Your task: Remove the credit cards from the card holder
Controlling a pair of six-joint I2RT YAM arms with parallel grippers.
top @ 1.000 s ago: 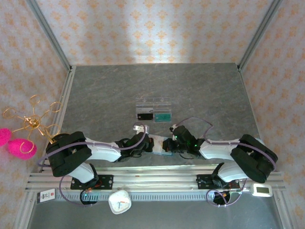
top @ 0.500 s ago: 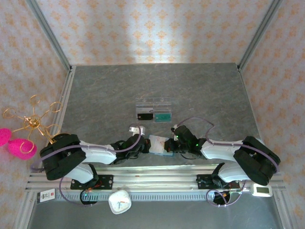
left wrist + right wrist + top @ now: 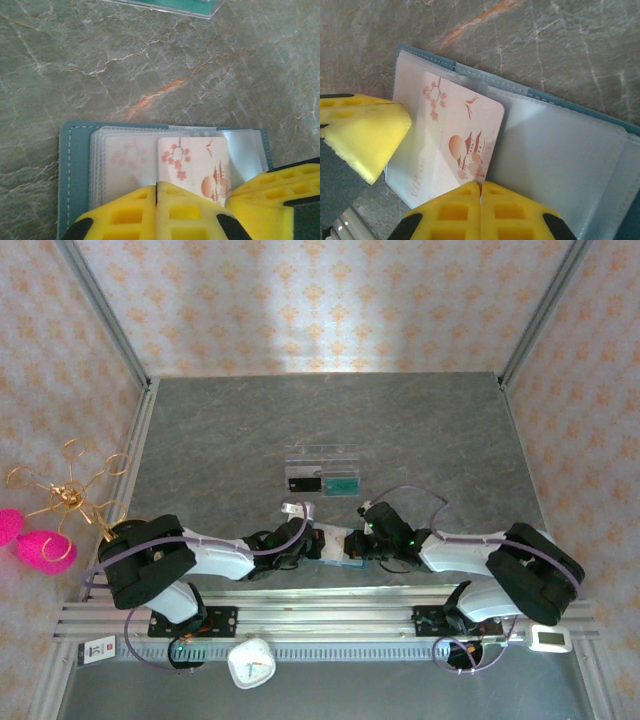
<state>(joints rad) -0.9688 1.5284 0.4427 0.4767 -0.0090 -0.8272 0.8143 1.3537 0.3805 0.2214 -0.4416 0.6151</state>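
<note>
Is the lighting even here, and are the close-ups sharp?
Top external: a pale patch of light washes out the back wall, while the table is evenly lit. Left wrist: the blossom-printed card is sharp, the yellow fingers slightly soft. Right wrist: the card holder has milky clear sleeves, no hard glare.

Looks like a robot test booth in a lab, boxed in by floral-papered walls (image 3: 330,300) on aluminium posts (image 3: 105,315), with robot arms (image 3: 215,558) bolted to a slotted rail (image 3: 330,620) at a marble-look table (image 3: 250,420).
</note>
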